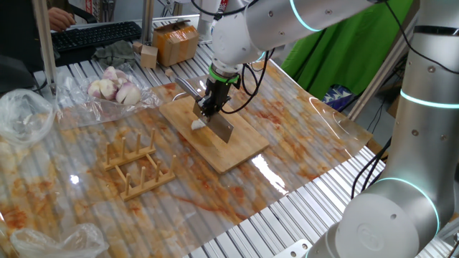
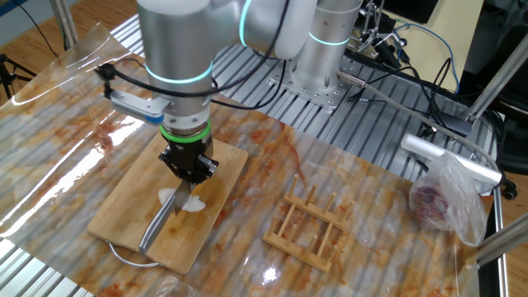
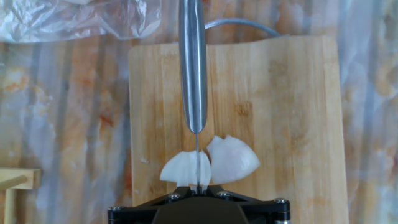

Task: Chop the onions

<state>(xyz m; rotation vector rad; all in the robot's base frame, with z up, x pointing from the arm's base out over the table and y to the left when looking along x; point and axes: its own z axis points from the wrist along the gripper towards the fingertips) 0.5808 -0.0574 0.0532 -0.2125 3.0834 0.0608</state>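
Two pale white onion chunks (image 3: 233, 158) lie on the wooden board (image 3: 280, 93), one on each side of a knife blade. My gripper (image 3: 198, 186) is shut on the knife (image 3: 193, 68). Its blade stands edge-down between the chunks and its metal handle points away from me. In one fixed view the gripper (image 1: 213, 100) hangs over the board (image 1: 237, 154), with the blade (image 1: 221, 127) next to an onion chunk (image 1: 197, 125). In the other fixed view the gripper (image 2: 188, 165) is above the onions (image 2: 188, 203) and the knife handle (image 2: 157, 227) reaches toward the board's near edge.
A wooden rack (image 1: 136, 168) stands left of the board. Whole pinkish bulbs (image 1: 115, 86) lie on clear plastic at the back left, near a keyboard (image 1: 93, 36) and a cardboard box (image 1: 176, 41). A plastic bag (image 2: 445, 202) sits at the far right. The table sheet is stained orange.
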